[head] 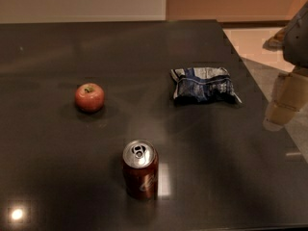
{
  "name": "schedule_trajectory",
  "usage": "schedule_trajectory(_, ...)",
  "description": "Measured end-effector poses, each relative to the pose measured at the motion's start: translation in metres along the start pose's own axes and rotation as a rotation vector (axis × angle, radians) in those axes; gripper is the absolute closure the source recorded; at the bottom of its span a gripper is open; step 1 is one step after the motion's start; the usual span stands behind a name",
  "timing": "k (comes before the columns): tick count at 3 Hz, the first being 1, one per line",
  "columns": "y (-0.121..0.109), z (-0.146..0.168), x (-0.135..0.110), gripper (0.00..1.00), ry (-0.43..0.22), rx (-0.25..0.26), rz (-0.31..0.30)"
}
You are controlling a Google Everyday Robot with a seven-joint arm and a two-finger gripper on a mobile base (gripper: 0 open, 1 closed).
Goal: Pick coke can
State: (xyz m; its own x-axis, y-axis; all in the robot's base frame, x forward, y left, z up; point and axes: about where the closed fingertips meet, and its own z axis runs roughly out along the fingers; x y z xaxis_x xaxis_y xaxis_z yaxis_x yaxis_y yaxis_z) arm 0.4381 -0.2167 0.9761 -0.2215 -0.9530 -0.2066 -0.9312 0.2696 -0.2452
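Observation:
The coke can (140, 169) stands upright on the dark table (57, 167), near the front and a little left of the middle. It is dark red with white script and a silver top with a pull tab. My gripper (281, 104) hangs at the right edge of the view, over the table's right edge, well to the right of the can and farther back. It holds nothing that I can see. The dark arm part (298, 37) above it is cut off by the picture's edge.
A red apple (89, 96) sits on the table to the left, behind the can. A crumpled blue and white chip bag (204, 84) lies at the back right, between the can and the gripper. The table's right edge (262, 88) runs diagonally, with pale floor beyond.

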Motion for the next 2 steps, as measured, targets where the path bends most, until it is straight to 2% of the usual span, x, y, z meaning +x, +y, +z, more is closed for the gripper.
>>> schedule_trajectory(1, 0.0000, 0.0000, 0.0000, 0.00, 0.000, 0.000, 0.000)
schedule_trajectory(2, 0.0025, -0.0009, -0.0067, 0.00, -0.018, -0.009, -0.035)
